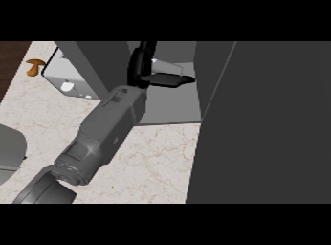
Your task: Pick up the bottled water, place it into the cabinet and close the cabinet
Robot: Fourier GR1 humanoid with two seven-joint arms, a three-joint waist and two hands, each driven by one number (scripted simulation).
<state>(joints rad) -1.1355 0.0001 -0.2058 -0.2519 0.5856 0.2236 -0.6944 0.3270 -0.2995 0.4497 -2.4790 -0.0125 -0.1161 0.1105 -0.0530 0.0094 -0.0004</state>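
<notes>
My left hand (143, 64) is curled round the bottled water (166, 66) inside the cabinet (170, 107), and I fear pulling back before the fingers spread would drag it over.

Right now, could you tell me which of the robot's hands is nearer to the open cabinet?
Left. The left hand is in the opening of the cabinet, above its floor. The right hand shows nowhere in this view, so its place cannot be told.
</notes>
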